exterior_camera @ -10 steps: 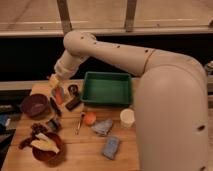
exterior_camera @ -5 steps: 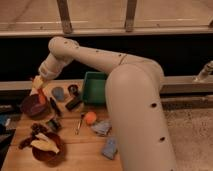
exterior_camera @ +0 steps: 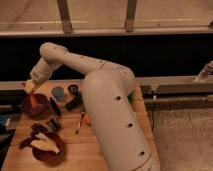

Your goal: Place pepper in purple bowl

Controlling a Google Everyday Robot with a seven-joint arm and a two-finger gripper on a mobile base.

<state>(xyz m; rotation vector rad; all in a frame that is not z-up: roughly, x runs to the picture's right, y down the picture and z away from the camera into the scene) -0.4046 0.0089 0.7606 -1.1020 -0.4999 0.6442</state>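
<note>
My gripper [exterior_camera: 31, 88] is at the far left of the wooden table, directly above the purple bowl [exterior_camera: 25, 107]. It is shut on the pepper [exterior_camera: 34, 100], an orange-red slender piece that hangs from the fingertips down into the bowl. I cannot tell whether the pepper's lower end touches the bowl's bottom. The white arm reaches across from the right and hides much of the table's middle and right side.
A reddish-brown bowl [exterior_camera: 46, 150] with pale yellow pieces sits at the front left. A blue cup [exterior_camera: 58, 93], dark items [exterior_camera: 74, 102], a thin utensil [exterior_camera: 79, 123] and an orange object [exterior_camera: 86, 119] lie near the arm. The table edge [exterior_camera: 15, 145] runs along the left.
The arm has swung left. The gripper has carried the pepper from beside the blue cup to above the purple bowl and lowered it toward the bowl.
</note>
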